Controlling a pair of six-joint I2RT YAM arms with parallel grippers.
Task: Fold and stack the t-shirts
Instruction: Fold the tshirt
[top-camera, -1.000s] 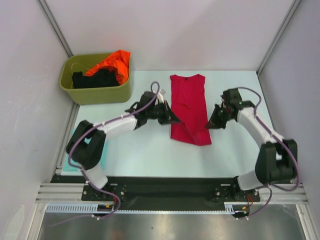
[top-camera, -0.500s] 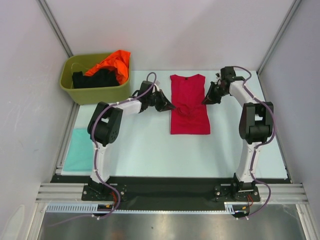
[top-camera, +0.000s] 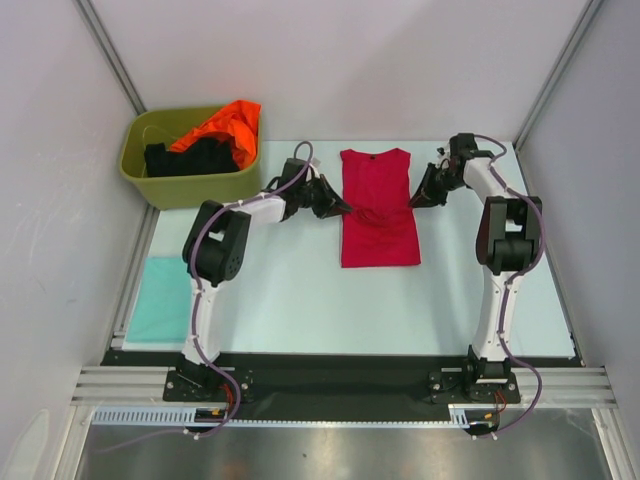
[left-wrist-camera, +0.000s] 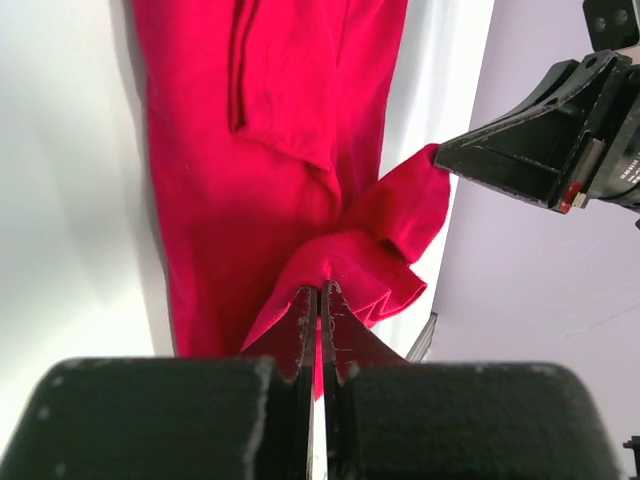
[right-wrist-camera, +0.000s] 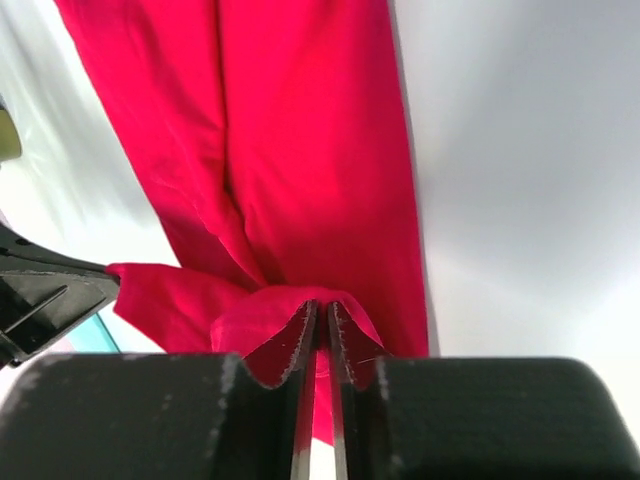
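Note:
The crimson-red t-shirt (top-camera: 378, 235) lies in the middle of the table, collar at the far end, with its lower hem doubled back and bunched across its middle. My left gripper (top-camera: 344, 209) is shut on the hem's left corner. The left wrist view has the cloth (left-wrist-camera: 270, 170) pinched between the tips of that gripper (left-wrist-camera: 318, 290). My right gripper (top-camera: 417, 199) holds the right corner. In the right wrist view, red cloth (right-wrist-camera: 300, 150) drapes over the nearly closed tips of that gripper (right-wrist-camera: 320, 305). A pale teal t-shirt (top-camera: 165, 298), folded square, lies at the left edge.
An olive-green tub (top-camera: 200, 186) at the back left holds an orange t-shirt (top-camera: 226, 124) and a black one (top-camera: 190, 158). Frame posts and grey walls close in the table on both sides and at the back.
Both grippers carried the red shirt's lower hem away from the arm bases toward the collar, so the shirt now lies shorter. Over the last half second they moved slowly.

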